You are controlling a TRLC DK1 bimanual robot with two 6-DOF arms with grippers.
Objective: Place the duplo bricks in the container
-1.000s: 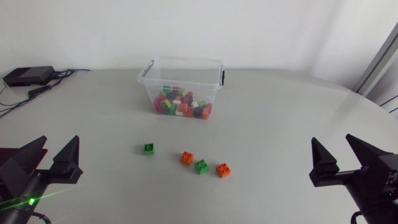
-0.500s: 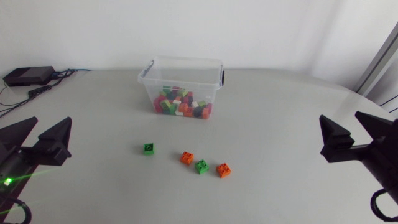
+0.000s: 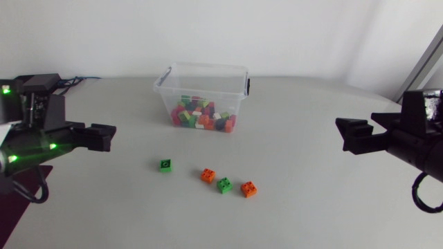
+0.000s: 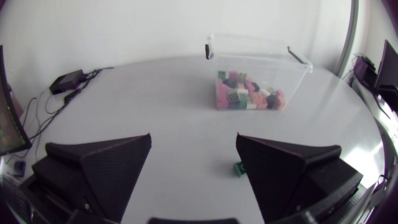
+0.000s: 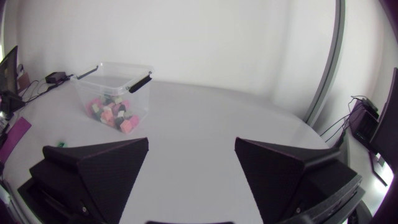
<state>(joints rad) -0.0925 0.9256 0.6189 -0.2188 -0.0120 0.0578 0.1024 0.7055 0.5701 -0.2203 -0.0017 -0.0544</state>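
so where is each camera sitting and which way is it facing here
head view: fixed above the table, looking down on the container and four loose bricks; left gripper and right gripper at the side edges.
left wrist view: on the left arm, facing the container across the table, over its own open gripper.
right wrist view: on the right arm, likewise, from the opposite side.
shared: all three show the container.

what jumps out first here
A clear container holding a heap of colourful bricks stands at the far middle. Before it lie a green brick, an orange brick, a second green and a second orange. The left tool and right tool hang open at either side.
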